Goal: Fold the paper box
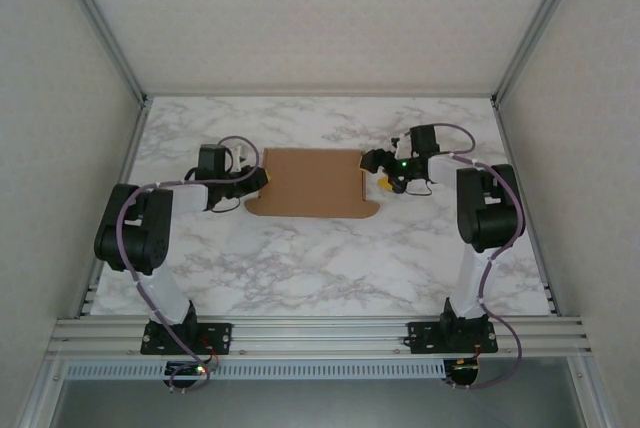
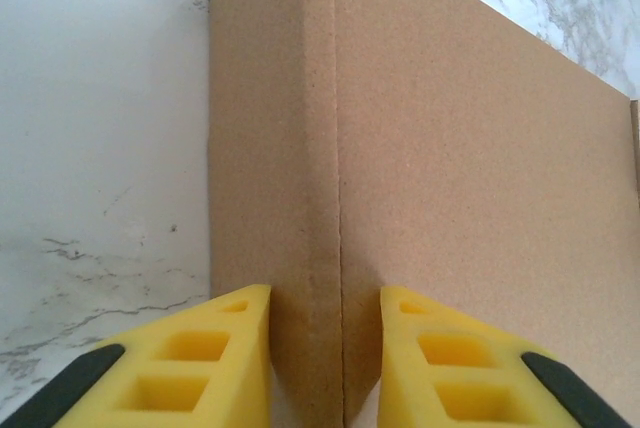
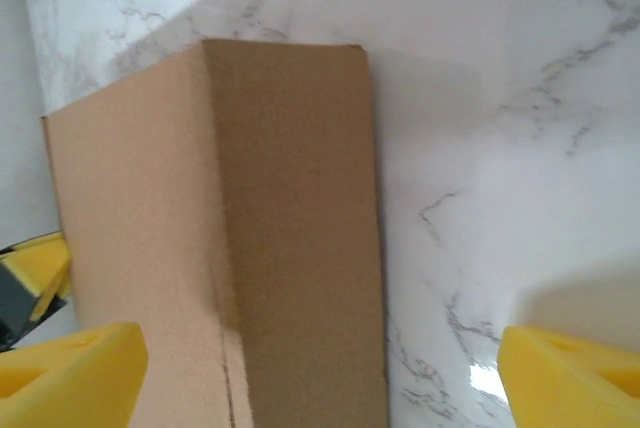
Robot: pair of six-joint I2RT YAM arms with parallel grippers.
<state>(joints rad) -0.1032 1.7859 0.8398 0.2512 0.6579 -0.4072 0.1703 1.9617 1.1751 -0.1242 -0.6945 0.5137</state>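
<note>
Lying on the marble table (image 1: 300, 268), the paper box (image 1: 310, 183) is sitting between the two arms, its short end flaps bending along their creases. Left gripper (image 2: 325, 293) is straddling the box's left-end crease, with its yellow fingers (image 2: 215, 348) sitting narrow on either side of the raised fold; cannot tell whether they are actually pinching it. Right gripper (image 3: 322, 343) is hanging at the box's right end, jaws spread wide, with the folded flap rising between them.
</note>
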